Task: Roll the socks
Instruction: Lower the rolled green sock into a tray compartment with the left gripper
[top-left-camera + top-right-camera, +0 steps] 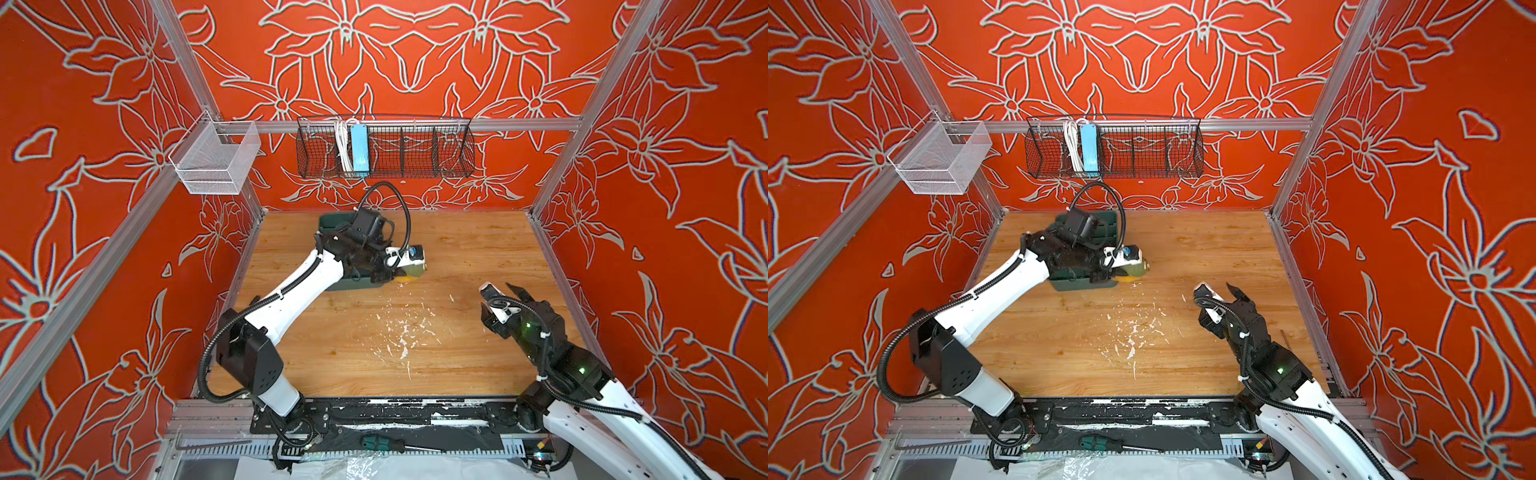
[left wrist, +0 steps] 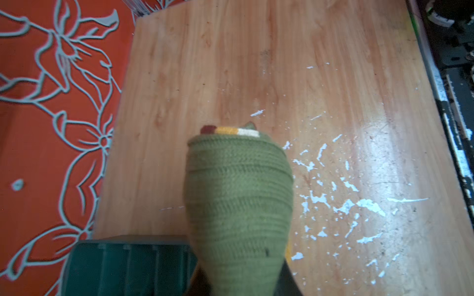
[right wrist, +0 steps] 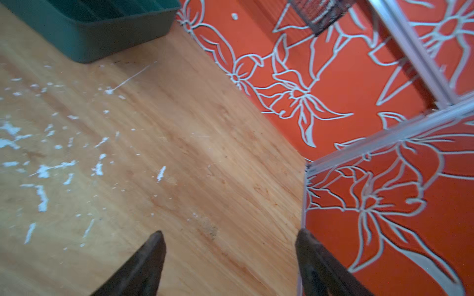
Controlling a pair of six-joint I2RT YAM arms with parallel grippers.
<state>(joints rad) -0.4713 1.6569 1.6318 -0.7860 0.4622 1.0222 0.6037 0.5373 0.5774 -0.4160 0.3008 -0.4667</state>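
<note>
The green sock [image 2: 238,200], rolled into a bundle, is a little below the middle in both top views, just beside the bin [image 3: 102,43]. The left gripper [image 1: 401,272] grasps it. No purple sock is visible. The right gripper [image 1: 497,289], at middle right, is released and empty. The rolling seems finished. The next move probably calls for carrying the bundle over the bin and then letting it go.

Knit, wood, plastic.
The olive green sock [image 2: 238,200] is ribbed knit cloth; the wooden tabletop [image 2: 256,64] is smooth, glossy in patches, white-flecked; the dark green bin [image 2: 128,264] looks matt plastic.
</note>
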